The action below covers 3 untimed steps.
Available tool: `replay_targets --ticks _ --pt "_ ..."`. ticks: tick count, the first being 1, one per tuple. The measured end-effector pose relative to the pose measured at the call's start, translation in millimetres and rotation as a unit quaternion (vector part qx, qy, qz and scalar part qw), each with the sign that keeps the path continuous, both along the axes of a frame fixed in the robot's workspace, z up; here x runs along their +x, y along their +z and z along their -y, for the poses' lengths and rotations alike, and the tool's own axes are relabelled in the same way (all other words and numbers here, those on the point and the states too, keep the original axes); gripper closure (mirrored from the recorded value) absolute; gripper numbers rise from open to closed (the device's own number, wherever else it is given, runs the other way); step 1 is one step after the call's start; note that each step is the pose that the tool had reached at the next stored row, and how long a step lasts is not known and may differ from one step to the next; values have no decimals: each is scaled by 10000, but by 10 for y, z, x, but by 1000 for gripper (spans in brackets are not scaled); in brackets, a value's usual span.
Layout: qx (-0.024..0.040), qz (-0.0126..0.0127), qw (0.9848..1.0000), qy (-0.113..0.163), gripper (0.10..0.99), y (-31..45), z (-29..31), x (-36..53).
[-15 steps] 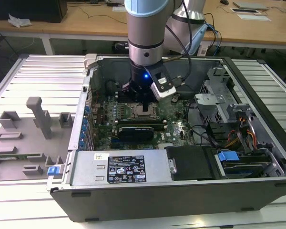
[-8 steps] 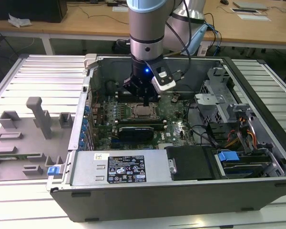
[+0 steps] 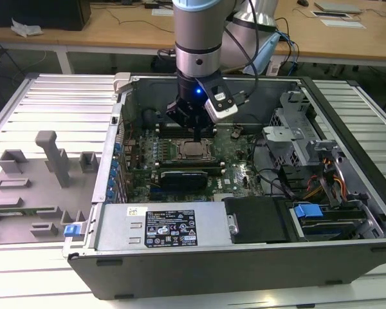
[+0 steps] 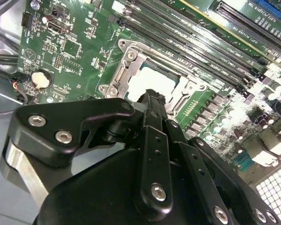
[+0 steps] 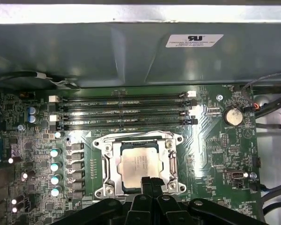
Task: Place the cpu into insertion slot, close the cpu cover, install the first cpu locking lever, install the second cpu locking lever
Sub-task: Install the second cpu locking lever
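End effector (image 5: 150,182) clenched, empty, at cpu cover (image 5: 107,161) edge; cpu (image 5: 139,163) seated; memory slots (image 5: 124,108) nearby.

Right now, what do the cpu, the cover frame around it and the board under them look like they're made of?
The cpu has a pale silver-grey top, probably brushed metal, dull rather than mirror-like. The cpu cover looks like bright stamped steel; it throws sharp glints. The board looks like green lacquered circuit laminate, slightly glossy. The pincer at the socket's edge looks matt black, metal or plastic.
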State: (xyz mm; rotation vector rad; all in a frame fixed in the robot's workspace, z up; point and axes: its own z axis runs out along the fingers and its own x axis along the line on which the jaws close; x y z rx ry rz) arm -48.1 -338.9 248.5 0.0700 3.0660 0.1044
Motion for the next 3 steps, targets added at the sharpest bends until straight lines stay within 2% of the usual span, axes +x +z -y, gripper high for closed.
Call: replay_targets --ticks 3 --pt "0 0 10000 0 980 6 0 0"
